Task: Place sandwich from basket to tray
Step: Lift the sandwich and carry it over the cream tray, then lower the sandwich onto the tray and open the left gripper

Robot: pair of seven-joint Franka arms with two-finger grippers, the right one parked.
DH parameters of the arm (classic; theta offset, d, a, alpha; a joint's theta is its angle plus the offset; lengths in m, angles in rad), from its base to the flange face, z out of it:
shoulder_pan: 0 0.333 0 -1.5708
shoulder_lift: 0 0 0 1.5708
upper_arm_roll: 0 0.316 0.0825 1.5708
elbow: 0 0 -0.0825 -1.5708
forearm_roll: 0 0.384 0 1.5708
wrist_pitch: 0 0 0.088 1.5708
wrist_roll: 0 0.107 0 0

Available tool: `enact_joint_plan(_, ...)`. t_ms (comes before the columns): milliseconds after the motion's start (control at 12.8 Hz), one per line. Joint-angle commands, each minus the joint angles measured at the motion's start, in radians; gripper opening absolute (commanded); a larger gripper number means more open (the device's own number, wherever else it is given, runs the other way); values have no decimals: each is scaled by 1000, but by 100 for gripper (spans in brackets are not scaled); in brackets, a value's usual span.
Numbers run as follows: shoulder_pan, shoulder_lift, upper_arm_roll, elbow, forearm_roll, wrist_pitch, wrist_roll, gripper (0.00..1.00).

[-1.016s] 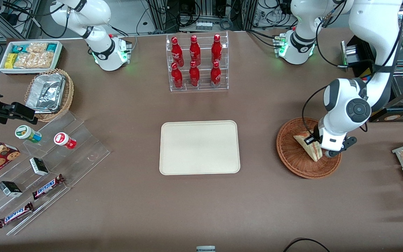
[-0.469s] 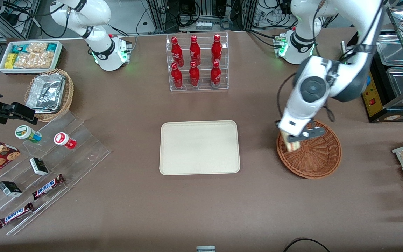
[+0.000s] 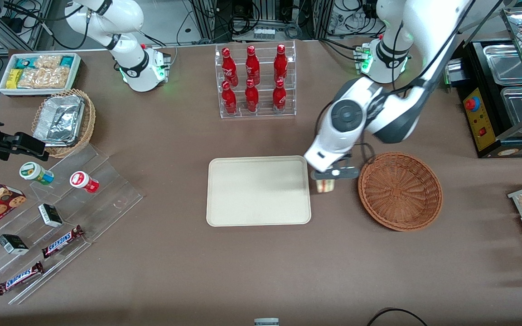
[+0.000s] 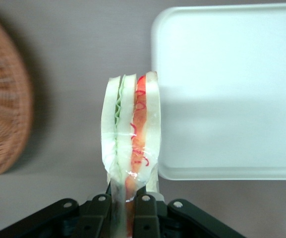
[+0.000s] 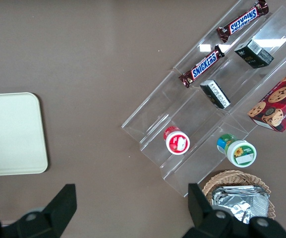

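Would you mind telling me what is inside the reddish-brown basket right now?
Nothing: the basket shows only bare wicker. The sandwich hangs in the tool, between basket and tray.

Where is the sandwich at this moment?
The sandwich hangs clamped in the left arm's claw, above bare table between the tray and the basket, nearer the tray's edge.

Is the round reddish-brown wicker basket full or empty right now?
Empty: the round reddish-brown wicker basket shows only bare weave. The triangular white-bread sandwich hangs in the left end effector, between basket and cream rectangular tray.
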Motion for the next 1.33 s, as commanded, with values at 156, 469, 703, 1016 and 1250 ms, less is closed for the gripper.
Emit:
enact_joint_plan(156, -140, 261, 0, 280, 152, -104, -132, 0)
enact_joint_plan(469, -153, 347, 0, 360, 160, -95, -88, 0)
enact_joint_plan(703, -166, 402, 1, 408, 161, -88, -75, 0)
enact_joint_plan(1016, -179, 430, 1, 419, 164, -48, -75, 0)
enact_joint_plan(1250, -188, 444, 3, 417, 185, -19, -74, 0)
